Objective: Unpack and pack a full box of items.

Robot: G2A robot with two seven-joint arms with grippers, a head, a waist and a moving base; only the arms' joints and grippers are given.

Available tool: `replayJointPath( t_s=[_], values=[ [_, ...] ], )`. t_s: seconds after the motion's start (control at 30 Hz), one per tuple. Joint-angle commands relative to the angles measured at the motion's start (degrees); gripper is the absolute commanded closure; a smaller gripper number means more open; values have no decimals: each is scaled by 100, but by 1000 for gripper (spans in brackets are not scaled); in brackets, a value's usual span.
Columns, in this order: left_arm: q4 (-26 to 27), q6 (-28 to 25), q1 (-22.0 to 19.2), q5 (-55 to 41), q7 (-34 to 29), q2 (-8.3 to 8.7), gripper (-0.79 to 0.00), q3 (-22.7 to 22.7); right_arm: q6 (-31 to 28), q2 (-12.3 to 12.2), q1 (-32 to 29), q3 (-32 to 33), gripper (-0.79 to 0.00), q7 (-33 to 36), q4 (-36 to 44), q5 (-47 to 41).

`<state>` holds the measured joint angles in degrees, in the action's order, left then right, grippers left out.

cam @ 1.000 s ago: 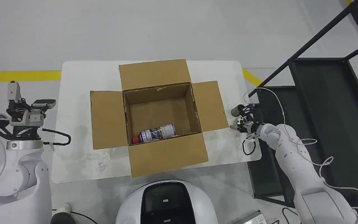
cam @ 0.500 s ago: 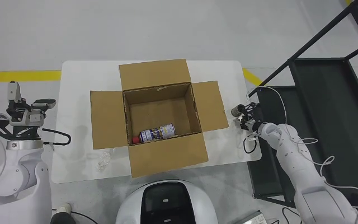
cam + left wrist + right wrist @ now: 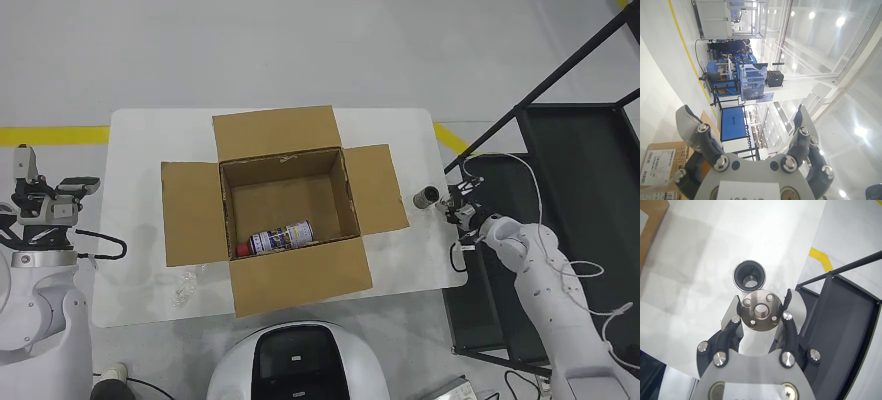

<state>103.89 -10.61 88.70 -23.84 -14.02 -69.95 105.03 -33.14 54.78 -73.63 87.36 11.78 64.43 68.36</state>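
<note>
Brown cardboard box (image 3: 300, 275), four flaps splayed flat, sits on the matte white table (image 3: 140, 150); a glossy printed spray can (image 3: 281, 238) lies on its side along the box's near wall. At the table's right edge the right gripper (image 3: 762, 295) pinches the rim of a round brushed-metal flange (image 3: 770, 309) with four holes, just beside a hollow steel sleeve (image 3: 740, 275). The left gripper (image 3: 745, 117), off the table's left side, has its fingers spread wide

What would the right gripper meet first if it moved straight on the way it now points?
The hollow metal sleeve standing on the table directly ahead, close to the round flange held in the right gripper. Whether they already touch is unclear.
</note>
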Motion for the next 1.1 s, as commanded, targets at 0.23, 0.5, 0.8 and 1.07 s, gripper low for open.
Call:
replayJointPath(
  t_s=[0.23,0.5,0.8,1.07],
  values=[
    [0,0,0,0,0,0,-785,0,95,-92,-968,518,0,401,2032,-89],
    [0,0,0,0,0,0,-785,0,0,-90,-1325,507,0,411,3333,-107],
    [0,0,0,0,0,0,-785,0,-159,-86,-1286,447,0,332,3499,-181],
    [0,0,0,0,0,0,-785,0,-159,-86,-1286,447,0,332,3499,-181]
  ],
)
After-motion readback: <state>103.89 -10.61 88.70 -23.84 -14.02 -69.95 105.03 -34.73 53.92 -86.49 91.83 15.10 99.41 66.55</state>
